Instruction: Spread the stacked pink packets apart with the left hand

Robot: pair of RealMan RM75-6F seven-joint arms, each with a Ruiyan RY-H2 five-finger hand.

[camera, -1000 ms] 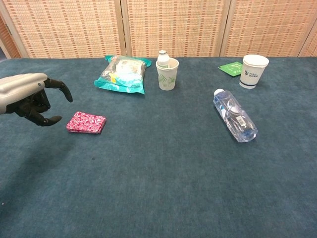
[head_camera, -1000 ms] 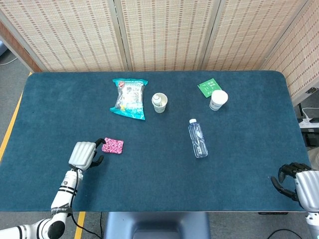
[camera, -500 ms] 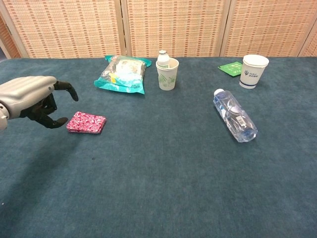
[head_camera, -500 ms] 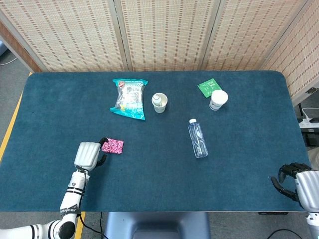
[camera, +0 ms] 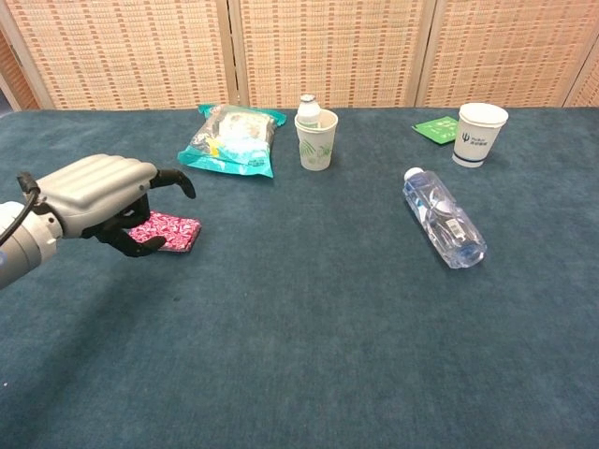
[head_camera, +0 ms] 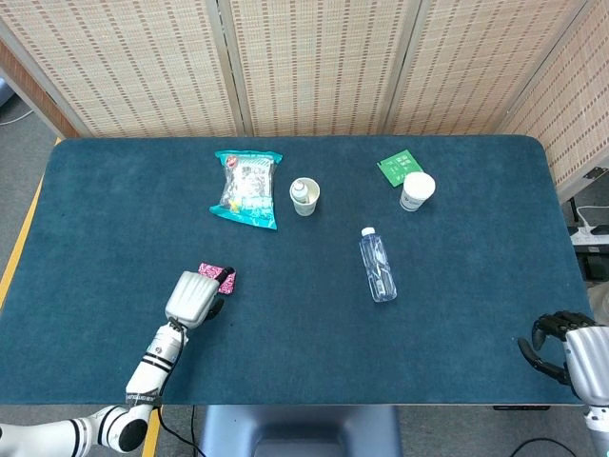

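Note:
The stacked pink packets (camera: pixel 174 231) lie on the blue table (head_camera: pixel 457 286) left of centre, with their far edge (head_camera: pixel 222 274) and right side showing in the head view. My left hand (camera: pixel 103 201) hovers over their left part, fingers curved and apart, the thumb low in front of the stack and one finger stretched out above it. Whether it touches the stack I cannot tell. From above, the left hand (head_camera: pixel 195 297) covers the near left part of the packets. My right hand (head_camera: pixel 566 347) hovers above the table's front right corner, loosely curled and holding nothing.
A teal snack bag (head_camera: pixel 245 188) lies behind the packets. A paper cup with a small bottle in it (head_camera: pixel 304 197) stands at the centre back. A clear water bottle (head_camera: pixel 378 264) lies on its side to the right, with a white cup (head_camera: pixel 416 190) and a green packet (head_camera: pixel 397 166) beyond.
My left hand has moved right, from beside the pink packets to over their near left part. The packets and the right hand have not moved.

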